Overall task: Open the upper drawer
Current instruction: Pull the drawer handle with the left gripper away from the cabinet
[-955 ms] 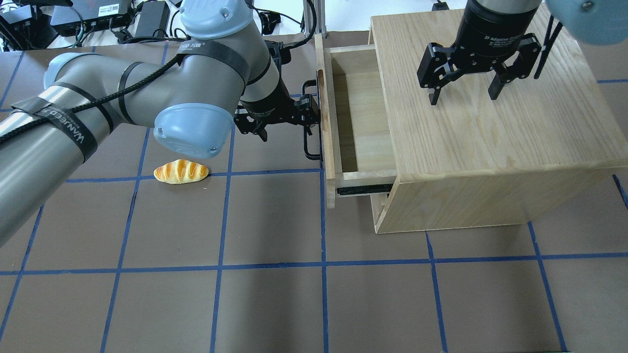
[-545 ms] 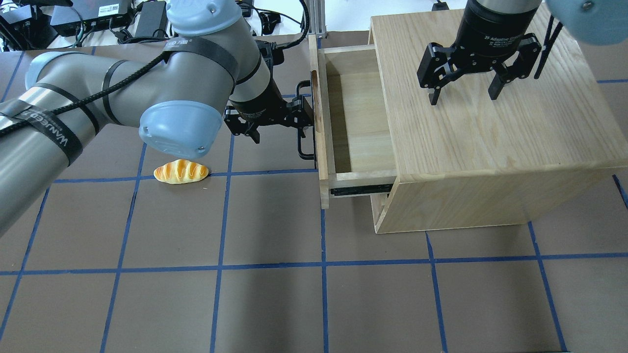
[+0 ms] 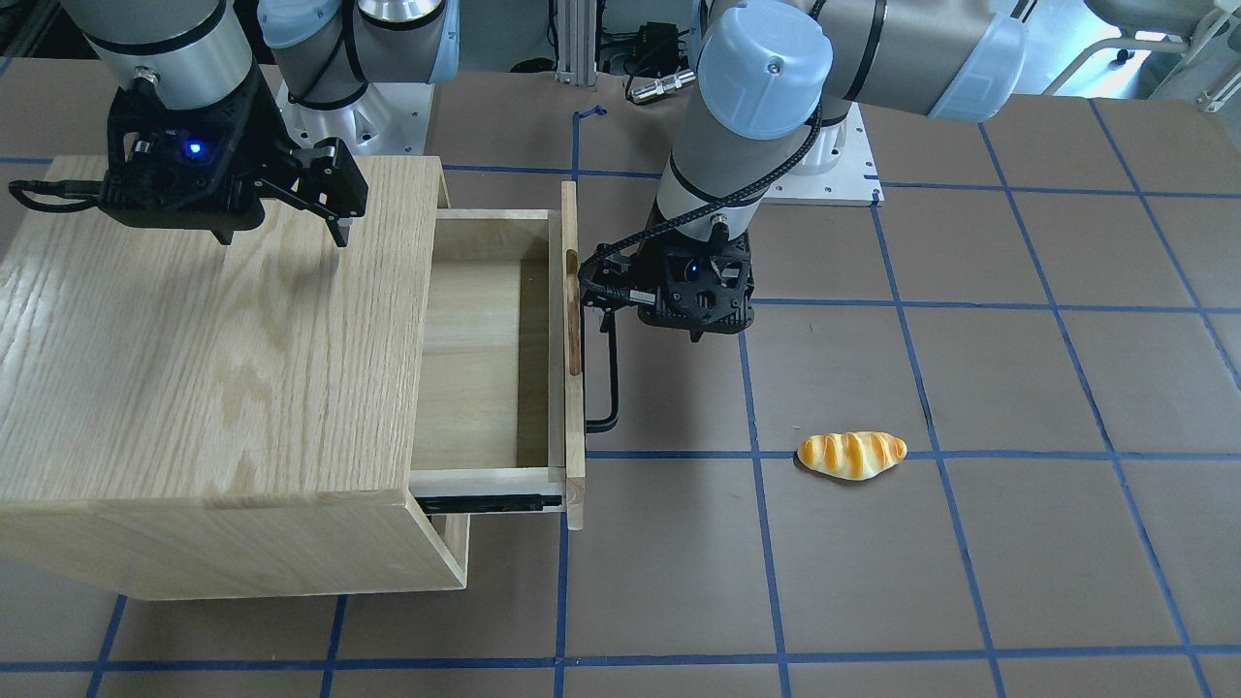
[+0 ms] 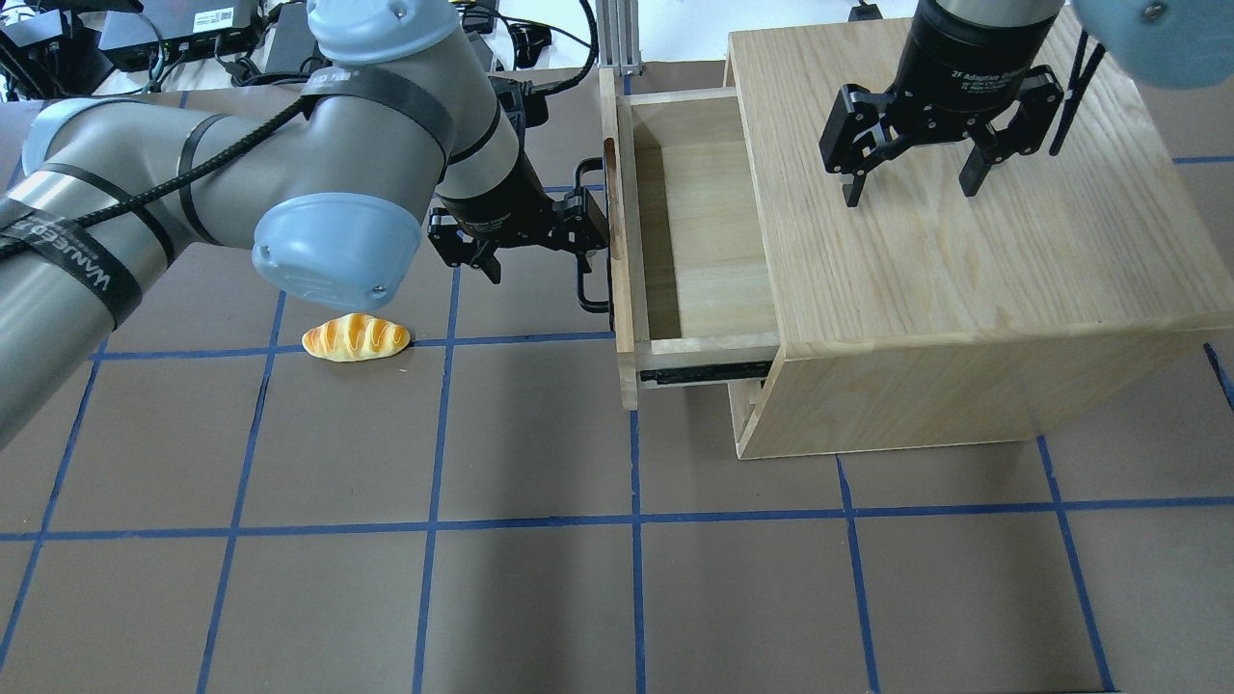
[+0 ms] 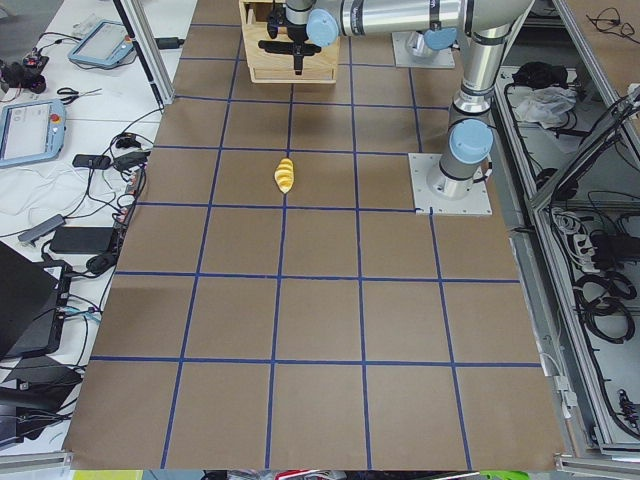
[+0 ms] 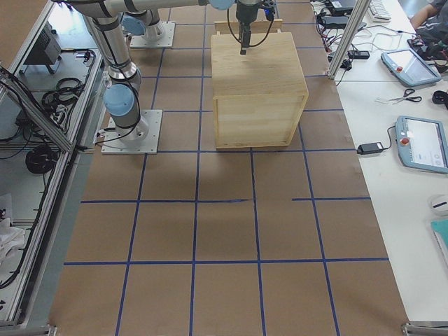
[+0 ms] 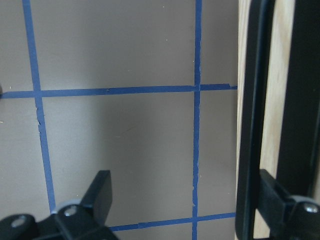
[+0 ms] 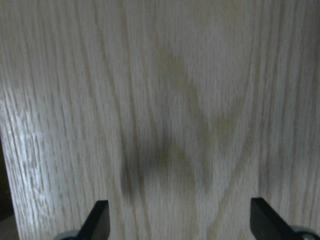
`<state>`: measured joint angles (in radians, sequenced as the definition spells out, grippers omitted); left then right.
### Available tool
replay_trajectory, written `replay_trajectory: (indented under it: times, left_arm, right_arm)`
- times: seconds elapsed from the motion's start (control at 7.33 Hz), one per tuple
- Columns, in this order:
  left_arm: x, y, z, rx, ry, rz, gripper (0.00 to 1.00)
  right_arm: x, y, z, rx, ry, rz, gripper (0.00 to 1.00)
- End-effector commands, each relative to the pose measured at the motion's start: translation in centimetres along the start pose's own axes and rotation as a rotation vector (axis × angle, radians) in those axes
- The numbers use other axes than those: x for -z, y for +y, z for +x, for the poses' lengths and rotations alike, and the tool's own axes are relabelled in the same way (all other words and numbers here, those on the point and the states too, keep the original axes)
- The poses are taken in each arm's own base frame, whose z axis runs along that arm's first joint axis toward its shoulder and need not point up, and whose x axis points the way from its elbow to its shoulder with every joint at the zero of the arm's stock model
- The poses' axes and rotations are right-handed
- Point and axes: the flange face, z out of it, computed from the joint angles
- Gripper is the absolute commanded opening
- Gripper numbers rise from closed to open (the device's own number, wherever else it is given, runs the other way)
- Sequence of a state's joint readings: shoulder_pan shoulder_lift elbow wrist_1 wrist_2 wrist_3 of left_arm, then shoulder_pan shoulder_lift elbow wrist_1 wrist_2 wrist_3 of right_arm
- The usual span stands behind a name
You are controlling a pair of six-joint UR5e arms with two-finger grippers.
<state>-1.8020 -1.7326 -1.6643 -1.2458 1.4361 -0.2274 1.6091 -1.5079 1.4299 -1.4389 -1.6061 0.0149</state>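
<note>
Pale-wood upper drawer point(image 4: 709, 241) partly out, rear hidden; left gripper point(image 4: 540, 258) spread wide, hooking handle point(image 4: 580, 285); right gripper point(image 4: 912, 193) spread, empty

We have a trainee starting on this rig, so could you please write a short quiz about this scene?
1. True or false: the upper drawer is pulled out and empty.
2. Which gripper is at the black handle?
3. The right gripper hovers over: A) the upper drawer, B) the cabinet top, C) the black handle.
Key: 1 true; 2 the left gripper; 3 B.
</note>
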Motion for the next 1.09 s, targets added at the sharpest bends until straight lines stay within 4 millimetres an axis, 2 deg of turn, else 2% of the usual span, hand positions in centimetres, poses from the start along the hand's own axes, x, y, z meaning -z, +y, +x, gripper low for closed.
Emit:
replay_trajectory:
  times: [0.0, 0.95]
  left_arm:
    - [0.0, 0.0, -0.1, -0.011, -0.001, 0.0, 1.0]
    - [0.3, -0.8, -2.0, -0.023, -0.038, 0.006, 1.0]
  right_arm:
    - [0.0, 0.0, 0.0, 0.0, 0.0, 0.0, 1.0]
    - [-0.1, 0.0, 0.0, 0.0, 0.0, -0.001, 1.0]
